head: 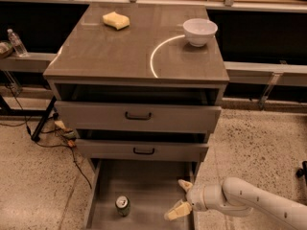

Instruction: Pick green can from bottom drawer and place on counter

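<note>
The green can (123, 205) stands upright on the floor of the open bottom drawer (144, 183), near its front left. My gripper (181, 199) is at the drawer's right side, to the right of the can and apart from it, at about the can's height. Its two pale fingers are spread open and hold nothing. The white arm reaches in from the lower right. The counter (120, 49) is the glossy grey-brown cabinet top above, with a curved white reflection.
A white bowl (199, 31) and a yellow sponge (116, 20) sit on the counter. Two shallower drawers with black handles (138, 115) stick out above the bottom drawer. A water bottle (17, 42) stands on the left shelf. Cables lie on the floor at left.
</note>
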You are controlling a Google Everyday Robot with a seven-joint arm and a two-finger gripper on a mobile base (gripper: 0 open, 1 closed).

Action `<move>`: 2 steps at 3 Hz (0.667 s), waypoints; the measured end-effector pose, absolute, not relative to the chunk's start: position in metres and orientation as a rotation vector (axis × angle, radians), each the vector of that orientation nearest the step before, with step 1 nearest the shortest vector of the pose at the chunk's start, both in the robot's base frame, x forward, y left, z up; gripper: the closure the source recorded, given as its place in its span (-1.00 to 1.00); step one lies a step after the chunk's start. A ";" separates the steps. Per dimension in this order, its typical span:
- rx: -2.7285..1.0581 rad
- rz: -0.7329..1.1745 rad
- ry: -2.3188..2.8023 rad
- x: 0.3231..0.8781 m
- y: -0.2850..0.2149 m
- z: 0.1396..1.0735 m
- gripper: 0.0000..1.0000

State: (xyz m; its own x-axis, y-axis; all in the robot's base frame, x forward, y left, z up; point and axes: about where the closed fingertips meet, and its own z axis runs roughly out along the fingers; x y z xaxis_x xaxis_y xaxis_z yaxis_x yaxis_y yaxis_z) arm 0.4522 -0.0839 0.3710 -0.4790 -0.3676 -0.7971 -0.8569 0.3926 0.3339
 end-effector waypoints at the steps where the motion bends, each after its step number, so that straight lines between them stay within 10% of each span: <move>1: -1.045 0.994 2.017 0.452 -0.082 0.366 -1.00; 2: -1.065 0.929 1.964 0.457 -0.068 0.336 -1.00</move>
State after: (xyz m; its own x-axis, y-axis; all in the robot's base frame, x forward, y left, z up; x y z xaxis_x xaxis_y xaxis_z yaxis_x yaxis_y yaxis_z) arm 0.4570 -0.0677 0.3357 -0.4115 -0.3716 -0.8322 -0.8790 0.4031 0.2547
